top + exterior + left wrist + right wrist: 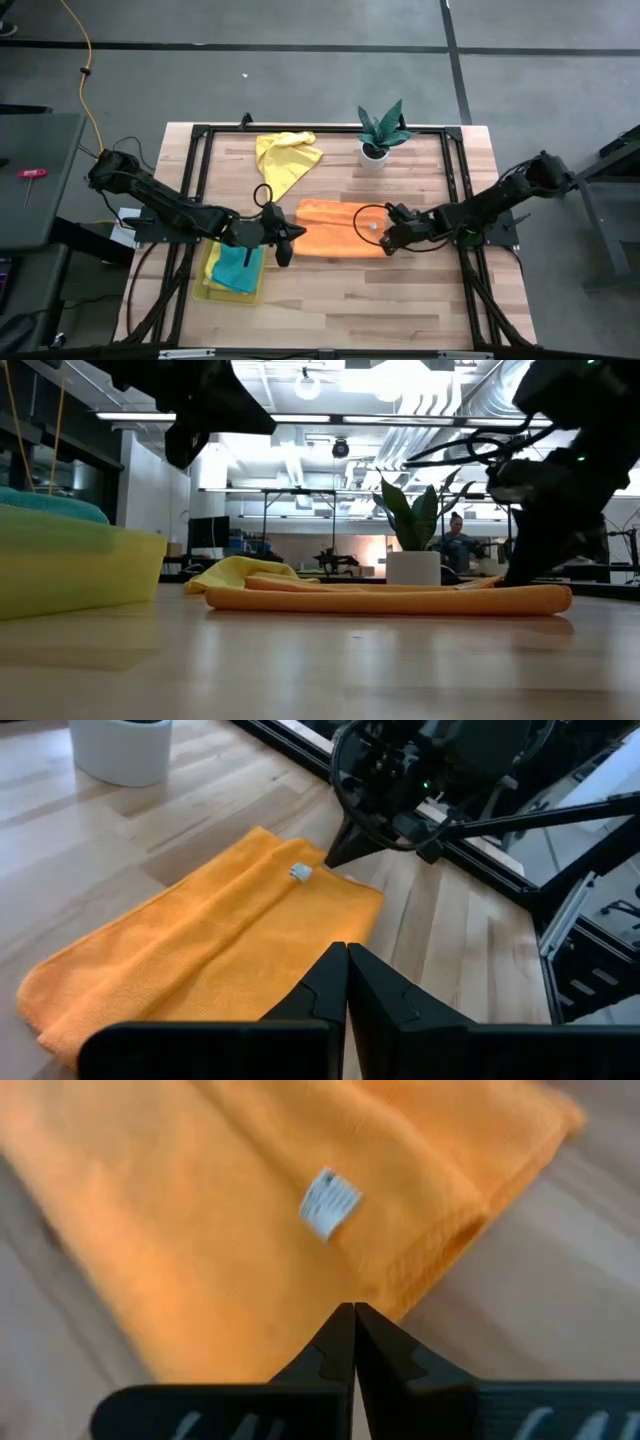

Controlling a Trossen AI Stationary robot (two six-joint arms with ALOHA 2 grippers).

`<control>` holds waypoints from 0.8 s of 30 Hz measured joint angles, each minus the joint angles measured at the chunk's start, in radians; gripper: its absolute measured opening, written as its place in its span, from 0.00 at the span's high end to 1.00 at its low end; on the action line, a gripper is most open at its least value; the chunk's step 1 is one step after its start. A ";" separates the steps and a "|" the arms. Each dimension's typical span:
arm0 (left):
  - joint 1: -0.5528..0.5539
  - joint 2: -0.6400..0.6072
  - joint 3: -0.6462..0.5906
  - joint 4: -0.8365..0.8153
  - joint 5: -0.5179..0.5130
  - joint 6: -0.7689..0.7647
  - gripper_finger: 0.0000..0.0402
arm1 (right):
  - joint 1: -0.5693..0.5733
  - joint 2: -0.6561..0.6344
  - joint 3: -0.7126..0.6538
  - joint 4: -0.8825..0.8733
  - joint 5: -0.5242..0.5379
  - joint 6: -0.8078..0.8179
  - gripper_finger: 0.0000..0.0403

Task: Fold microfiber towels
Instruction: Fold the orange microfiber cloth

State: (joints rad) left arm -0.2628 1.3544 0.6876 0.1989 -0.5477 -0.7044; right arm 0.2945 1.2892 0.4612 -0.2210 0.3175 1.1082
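Observation:
An orange towel [335,230], folded into a long strip, lies flat on the wooden table's middle; a small white label [328,1202] sits near its right end. My left gripper [297,235] hangs shut above the towel's left end [200,960], clear of it. My right gripper [384,243] is shut and low at the towel's right end [540,598], its tips by the edge near the label. A crumpled yellow towel [285,160] lies at the far side. A teal towel [240,265] lies in the tray. My right gripper's shut fingertips [352,1320] point slanting down at the orange towel's right edge [440,1250], just beside the label. I cannot tell whether they touch the cloth. My left gripper touches nothing.
A translucent yellow tray [215,280] stands at the near left, under the left arm. A small potted plant [380,135] stands at the far middle. A black frame [455,190] runs around the table. Bare wood shows along the near edge.

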 joint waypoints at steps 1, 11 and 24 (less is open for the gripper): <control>0.000 0.000 0.000 0.000 -0.003 0.000 1.00 | -0.009 -0.001 0.001 0.001 0.011 -0.009 1.00; 0.000 0.000 0.000 -0.016 -0.006 0.000 1.00 | -0.177 -0.001 0.002 0.067 0.106 -0.036 1.00; 0.001 0.001 0.000 -0.024 -0.006 0.000 1.00 | -0.353 -0.003 0.001 0.055 0.153 0.199 1.00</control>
State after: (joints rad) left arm -0.2623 1.3556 0.6880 0.1749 -0.5541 -0.7044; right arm -0.0589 1.2863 0.4625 -0.1660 0.4702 1.3074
